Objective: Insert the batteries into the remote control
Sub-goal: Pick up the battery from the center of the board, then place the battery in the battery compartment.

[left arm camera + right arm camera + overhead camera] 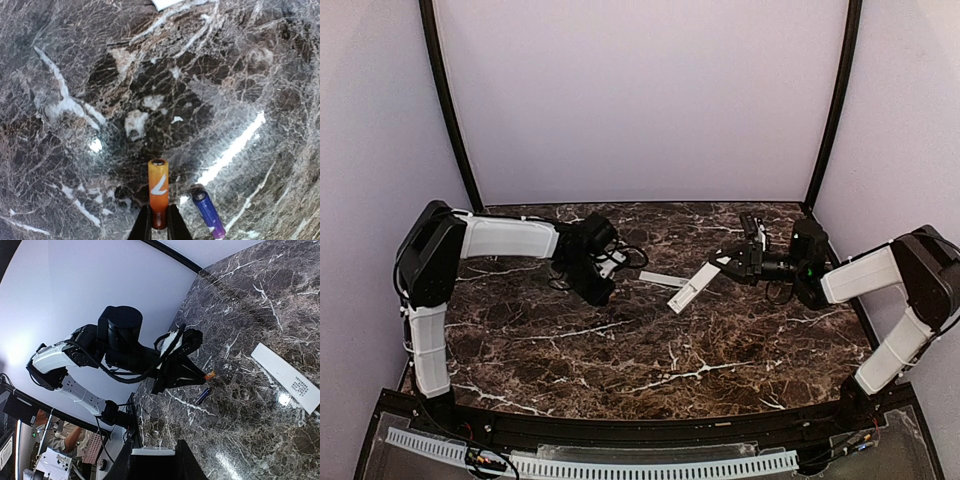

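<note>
While left end effector (159,222) grips orange battery (158,192), blue battery (209,214) alongside

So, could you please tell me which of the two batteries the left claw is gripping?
The orange battery: it sits pinched in the left claw, while the blue battery lies loose on the table just beside it.

The left gripper (159,226) pinches the lower end of the orange battery (158,192), whose far end points up the view over the dark marble table (100,75). Just right of the orange battery, apart from it, the blue-purple battery (208,212) lies angled. Well beyond the orange battery, a white corner (167,3) cuts the top edge.
</note>
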You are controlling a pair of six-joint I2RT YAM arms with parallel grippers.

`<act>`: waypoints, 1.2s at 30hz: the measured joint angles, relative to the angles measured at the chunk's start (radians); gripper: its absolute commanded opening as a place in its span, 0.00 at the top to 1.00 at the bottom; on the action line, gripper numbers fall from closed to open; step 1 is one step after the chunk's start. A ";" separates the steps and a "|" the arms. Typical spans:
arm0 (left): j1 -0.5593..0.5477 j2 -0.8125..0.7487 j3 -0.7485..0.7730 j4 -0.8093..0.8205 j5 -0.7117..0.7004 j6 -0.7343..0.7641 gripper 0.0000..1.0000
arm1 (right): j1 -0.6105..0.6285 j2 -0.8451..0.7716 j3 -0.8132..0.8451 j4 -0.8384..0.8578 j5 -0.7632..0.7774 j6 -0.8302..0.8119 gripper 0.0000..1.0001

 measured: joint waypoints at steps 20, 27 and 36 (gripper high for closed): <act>-0.161 -0.342 0.068 -0.116 0.284 -0.115 1.00 | 0.083 0.077 -0.024 0.161 0.079 0.084 1.00; -0.210 -0.294 0.108 -0.173 0.306 -0.131 1.00 | 0.134 0.114 -0.011 0.197 0.130 0.105 1.00; -0.228 -0.225 0.166 -0.229 0.293 -0.133 1.00 | 0.184 0.129 0.008 0.231 0.193 0.123 1.00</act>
